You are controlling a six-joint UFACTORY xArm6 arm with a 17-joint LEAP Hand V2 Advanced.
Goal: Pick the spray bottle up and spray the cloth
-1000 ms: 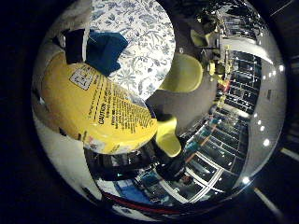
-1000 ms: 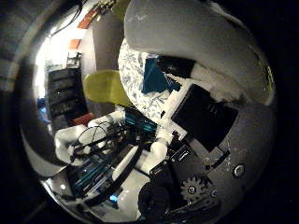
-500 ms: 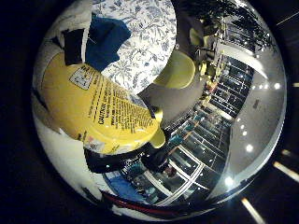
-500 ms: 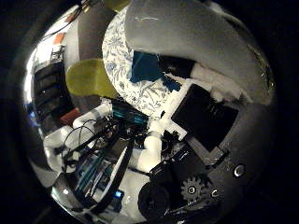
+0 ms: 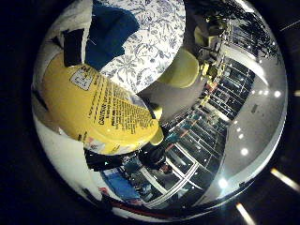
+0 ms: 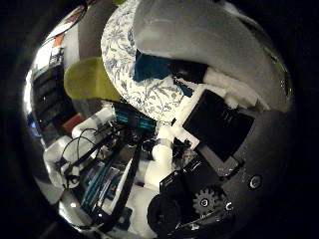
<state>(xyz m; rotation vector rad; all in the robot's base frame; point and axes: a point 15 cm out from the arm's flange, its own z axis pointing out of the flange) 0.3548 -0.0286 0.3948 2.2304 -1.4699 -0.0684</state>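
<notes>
The spray bottle (image 5: 94, 105), white with a yellow label, fills much of the right little finger side palm view and lies close against the palm. Its white body (image 6: 204, 40) also shows in the right thumb side palm view. My right hand (image 6: 214, 124) is shut on the bottle, with its white and black fingers curled beside it, and holds it above the table. The blue cloth (image 5: 117, 28) lies on the round table with the blue-and-white patterned cover (image 5: 159, 37). The cloth (image 6: 155, 68) also shows past the bottle in the thumb side view.
A yellow-green chair (image 5: 183, 70) stands at the table's edge; it also shows in the thumb side view (image 6: 90, 80). More yellow chairs (image 5: 202, 36) and dark shelving (image 5: 220, 112) stand farther off in the room.
The whole picture has shifted, so the hand and bottle have moved. The cloth and table now sit nearer the bottle in view. The bottle stays fixed against the palm.
</notes>
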